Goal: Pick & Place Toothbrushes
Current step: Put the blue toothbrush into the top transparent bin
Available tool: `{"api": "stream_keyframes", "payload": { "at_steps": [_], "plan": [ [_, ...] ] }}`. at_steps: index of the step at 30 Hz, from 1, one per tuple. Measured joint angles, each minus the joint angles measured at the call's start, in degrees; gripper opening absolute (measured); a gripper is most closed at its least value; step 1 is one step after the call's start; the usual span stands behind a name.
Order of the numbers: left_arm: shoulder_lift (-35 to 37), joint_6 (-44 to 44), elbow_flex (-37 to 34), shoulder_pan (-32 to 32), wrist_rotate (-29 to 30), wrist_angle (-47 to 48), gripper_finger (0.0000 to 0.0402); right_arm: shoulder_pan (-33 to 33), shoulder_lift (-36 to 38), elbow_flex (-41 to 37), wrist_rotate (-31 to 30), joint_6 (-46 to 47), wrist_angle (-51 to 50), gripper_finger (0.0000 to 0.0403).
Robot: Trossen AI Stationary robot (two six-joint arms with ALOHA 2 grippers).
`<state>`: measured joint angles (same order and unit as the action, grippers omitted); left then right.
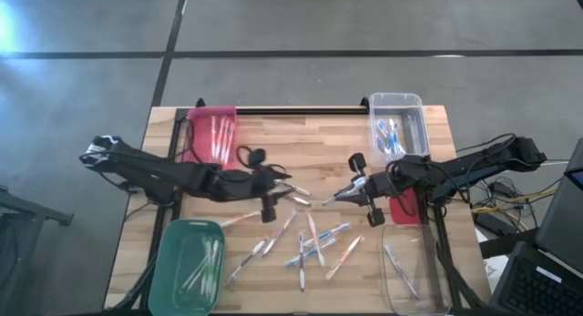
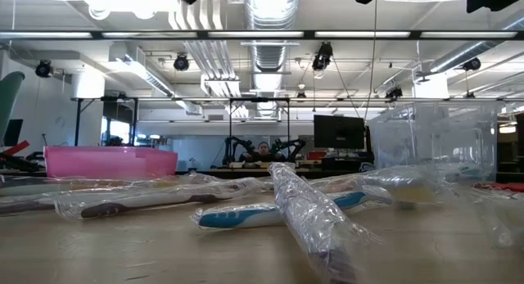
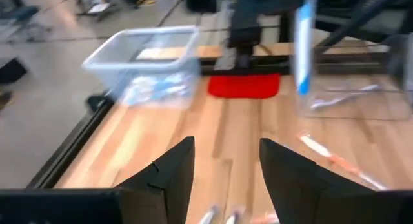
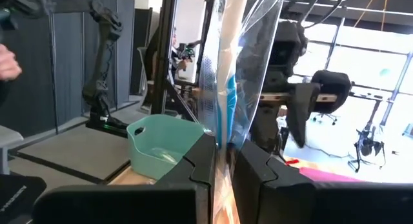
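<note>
The left pincer (image 3: 226, 179) shows its two dark fingers (image 3: 169, 175) spread apart over the wooden desk (image 3: 226, 121), nothing between them. Beyond them a clear bin (image 3: 145, 62) holding blue-and-white toothbrushes (image 3: 155, 88) stands at the desk's edge, and beside it lies a red mat (image 3: 244, 86). The other arm's dark pincer (image 3: 248, 24) hangs above the red mat, gripping a wrapped blue toothbrush (image 3: 302, 43) upright. Another wrapped toothbrush (image 3: 332, 158), pink-orange, lies on the wood nearer.

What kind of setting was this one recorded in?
Probably an industrial-style robotics lab: exposed ceiling ducts, a concrete floor around the wooden table, and another robot arm rig standing behind.
</note>
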<state>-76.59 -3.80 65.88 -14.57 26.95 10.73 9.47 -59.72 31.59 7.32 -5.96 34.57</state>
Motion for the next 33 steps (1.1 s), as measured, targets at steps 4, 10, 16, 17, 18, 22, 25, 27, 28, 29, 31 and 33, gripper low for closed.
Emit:
{"api": "stream_keyframes", "payload": {
  "at_steps": [4, 10, 16, 17, 18, 22, 25, 27, 28, 29, 31, 33],
  "plan": [
    [7.46, -4.24, -9.23, -0.81, 4.67, -2.28, 0.0179, 0.0, 0.0, 0.0, -1.71, 1.11, -0.26, 0.0025],
    [17.12, -10.38, -22.44, -0.98, 5.66, -9.92, 0.0179, 0.01, 0.0, 0.0, -8.94, 3.77, -1.69, 0.0025],
    [22.65, -11.11, -30.34, -0.98, 5.56, -13.75, 0.0179, -1.0, 0.02, 0.0, -28.1, 8.63, -6.54, 0.0024],
    [23.25, -11.09, -31.07, -0.98, 5.58, -13.82, 0.0179, -1.81, 0.02, 0.0, -30.17, 9.29, -7.47, 0.0024],
    [23.7, -11.13, -31.65, -0.98, 5.58, -13.95, 0.0179, -2.76, 0.11, 0.0, -31.58, 10.03, -8.27, 0.0024],
    [24.76, -10.24, -32.69, -0.98, 5.55, -13.8, 0.0179, -7.99, 0.48, 2.18, -32.29, 12.37, -15.02, 0.0024],
    [25.32, -7.6, -32.31, -0.97, 5.57, -13.81, 0.0177, -12.82, 0.3, 6.75, -32.31, 14.54, -24.45, 0.0024],
    [25.52, -5.24, -32.03, -0.96, 5.56, -13.67, 0.0177, -15.94, -0.25, 10.46, -32.4, 15.29, -31.58, 0.0024],
    [25.54, -4.43, -31.9, -0.91, 5.58, -13.69, 0.0177, -17.43, -0.38, 12.27, -32.45, 15.28, -35.37, 0.0024],
    [25.56, -3.66, -31.73, -0.91, 5.55, -13.86, 0.0177, -18.9, -0.39, 14.16, -32.51, 15.19, -38.94, 0.0024],
    [25.69, -2.92, -31.73, -0.91, 5.57, -13.69, 0.0177, -21.68, -0.37, 18.12, -32.52, 15.21, -45.76, 0.0024],
    [25.73, -2.25, -31.74, -0.91, 5.59, -13.74, 0.0177, -24.32, -0.35, 21.83, -32.62, 16.11, -52.87, 0.0024]
  ]
}}
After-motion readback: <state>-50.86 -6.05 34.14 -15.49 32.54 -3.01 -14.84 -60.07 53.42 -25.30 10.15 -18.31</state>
